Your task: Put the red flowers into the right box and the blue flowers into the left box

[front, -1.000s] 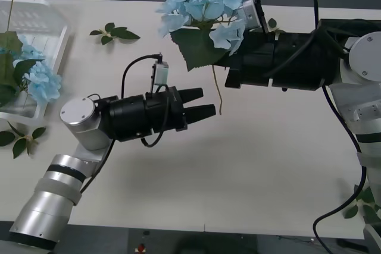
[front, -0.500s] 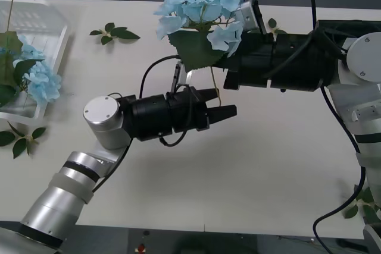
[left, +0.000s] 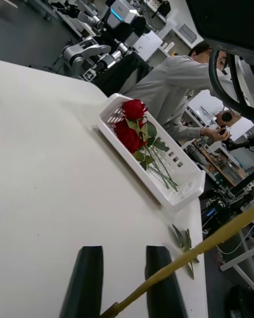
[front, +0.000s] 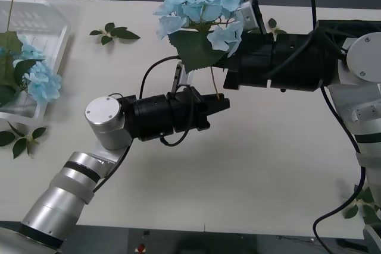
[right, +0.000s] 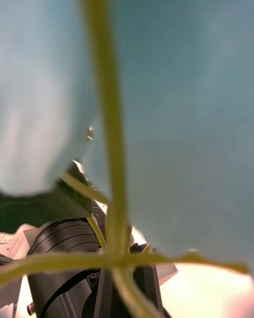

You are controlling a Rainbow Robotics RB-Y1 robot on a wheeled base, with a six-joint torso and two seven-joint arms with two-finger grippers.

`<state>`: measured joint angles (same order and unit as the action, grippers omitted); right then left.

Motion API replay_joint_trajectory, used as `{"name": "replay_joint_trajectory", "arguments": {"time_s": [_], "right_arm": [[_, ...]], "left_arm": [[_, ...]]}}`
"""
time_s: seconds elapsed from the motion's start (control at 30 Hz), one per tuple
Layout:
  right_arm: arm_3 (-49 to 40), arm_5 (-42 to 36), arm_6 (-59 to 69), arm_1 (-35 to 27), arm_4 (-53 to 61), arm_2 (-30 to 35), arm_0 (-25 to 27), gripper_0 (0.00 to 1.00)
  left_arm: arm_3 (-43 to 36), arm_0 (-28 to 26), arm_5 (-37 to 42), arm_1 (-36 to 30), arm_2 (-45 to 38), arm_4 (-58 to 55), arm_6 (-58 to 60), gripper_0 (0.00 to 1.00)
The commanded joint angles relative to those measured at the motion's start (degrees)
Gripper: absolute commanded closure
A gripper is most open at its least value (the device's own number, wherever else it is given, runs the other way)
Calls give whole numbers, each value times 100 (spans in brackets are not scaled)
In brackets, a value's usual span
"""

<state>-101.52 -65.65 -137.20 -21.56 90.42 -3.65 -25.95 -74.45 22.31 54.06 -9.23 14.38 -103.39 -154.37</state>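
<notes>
Above table (front: 286,165), left tool (front: 221,104) now narrower.

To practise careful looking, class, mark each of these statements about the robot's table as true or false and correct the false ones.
1. The right gripper holds a blue flower up above the table. True.
2. The left box has nothing in it. False: other blue flowers already lie in it.
3. Red flowers lie in the right box. True.
4. The left gripper rests beside the left box. False: it is over the middle of the table, its jaws at the lower end of the held flower's stem.
</notes>
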Motion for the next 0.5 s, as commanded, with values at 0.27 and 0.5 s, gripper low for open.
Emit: {"name": "replay_joint_trajectory", "arguments": {"time_s": [0.27, 0.5], "right_arm": [[-201, 53, -273, 3, 72, -12, -94, 100], [-201, 61, -281, -32, 72, -4, -103, 37]], "left_arm": [[-78, 177, -106, 70, 126, -23, -63, 100], [-78, 177, -132, 70, 126, -67, -63, 100]]}}
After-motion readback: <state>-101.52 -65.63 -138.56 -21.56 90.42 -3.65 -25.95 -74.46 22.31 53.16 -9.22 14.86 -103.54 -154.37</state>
